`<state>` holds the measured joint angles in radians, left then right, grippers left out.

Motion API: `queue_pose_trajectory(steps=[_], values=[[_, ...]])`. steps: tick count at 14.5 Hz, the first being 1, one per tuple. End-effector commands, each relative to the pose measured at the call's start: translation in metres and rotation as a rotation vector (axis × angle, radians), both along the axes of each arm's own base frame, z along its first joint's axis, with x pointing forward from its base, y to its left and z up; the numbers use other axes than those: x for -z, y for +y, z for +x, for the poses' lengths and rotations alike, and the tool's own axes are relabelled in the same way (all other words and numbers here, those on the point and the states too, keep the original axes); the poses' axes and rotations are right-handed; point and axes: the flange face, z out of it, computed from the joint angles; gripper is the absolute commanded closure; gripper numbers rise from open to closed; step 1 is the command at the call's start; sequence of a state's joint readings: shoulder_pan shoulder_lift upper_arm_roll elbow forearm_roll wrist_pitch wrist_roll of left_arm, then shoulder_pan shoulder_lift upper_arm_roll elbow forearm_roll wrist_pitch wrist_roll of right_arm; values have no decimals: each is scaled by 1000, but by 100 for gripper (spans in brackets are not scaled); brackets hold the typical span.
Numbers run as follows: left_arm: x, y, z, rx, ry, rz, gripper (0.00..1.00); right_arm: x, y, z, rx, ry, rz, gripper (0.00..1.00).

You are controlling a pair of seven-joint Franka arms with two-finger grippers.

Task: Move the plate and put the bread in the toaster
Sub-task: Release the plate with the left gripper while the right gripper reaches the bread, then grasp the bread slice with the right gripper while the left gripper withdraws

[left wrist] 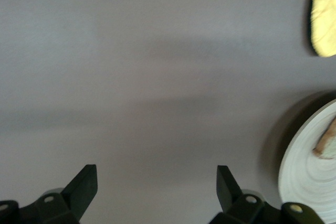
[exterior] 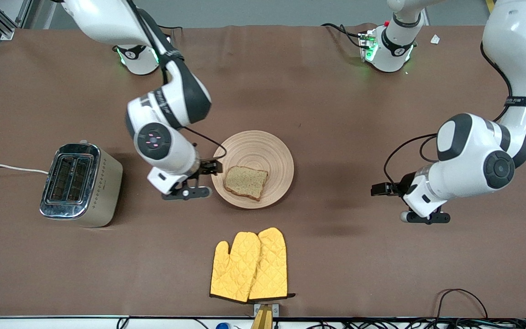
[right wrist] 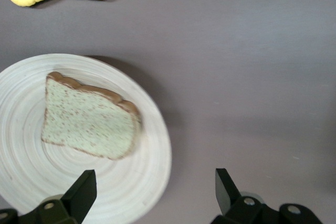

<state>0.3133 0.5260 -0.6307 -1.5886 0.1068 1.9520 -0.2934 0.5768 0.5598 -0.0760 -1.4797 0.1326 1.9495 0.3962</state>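
Note:
A round light-wood plate (exterior: 276, 153) lies mid-table with a slice of brown bread (exterior: 246, 182) on its part nearer the front camera. In the right wrist view the plate (right wrist: 31, 182) and bread (right wrist: 89, 121) fill the foreground. My right gripper (exterior: 202, 180) hangs open high over the plate's rim on the toaster's side, and that rim lies between its fingers (right wrist: 84, 192). The cream toaster (exterior: 80, 183) with its chrome top stands toward the right arm's end. My left gripper (exterior: 402, 203) hangs open and holds nothing over bare cloth toward the left arm's end, its fingers (left wrist: 84, 187) wide apart.
A pair of yellow oven mitts (exterior: 250, 265) lies nearer the front camera than the plate. The toaster's white cord (exterior: 7, 168) runs off the table's edge. Brown cloth covers the table. The left wrist view catches the plate's edge (left wrist: 310, 177) and a mitt tip (left wrist: 325, 14).

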Motion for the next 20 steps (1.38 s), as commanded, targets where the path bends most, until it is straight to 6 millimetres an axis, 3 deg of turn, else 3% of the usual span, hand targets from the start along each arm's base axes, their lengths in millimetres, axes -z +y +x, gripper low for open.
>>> queue_pose_trajectory(steps=[1, 6, 9, 13, 14, 16, 20], values=[[-56, -1, -14, 1, 0, 108, 0, 31, 27, -5, 37, -31, -3, 2], [-158, 25, -23, -5, -14, 205, 0, 80, 47, -22, 33, -96, 22, 11], [-190, 32, -29, 2, -15, 220, 0, 104, 50, -35, 23, -132, 36, 18], [-251, 53, -57, -7, -75, 268, 0, 116, 55, -42, 9, -126, 26, 24], [-261, 62, -63, -26, -75, 277, 0, 120, 54, -44, 8, -126, 24, 25], [-281, 59, -78, -37, -94, 290, 0, 124, 54, -46, 6, -136, 30, 30], [-286, 63, -85, -44, -76, 298, 0, 125, 52, -46, -17, -148, 11, 31]])
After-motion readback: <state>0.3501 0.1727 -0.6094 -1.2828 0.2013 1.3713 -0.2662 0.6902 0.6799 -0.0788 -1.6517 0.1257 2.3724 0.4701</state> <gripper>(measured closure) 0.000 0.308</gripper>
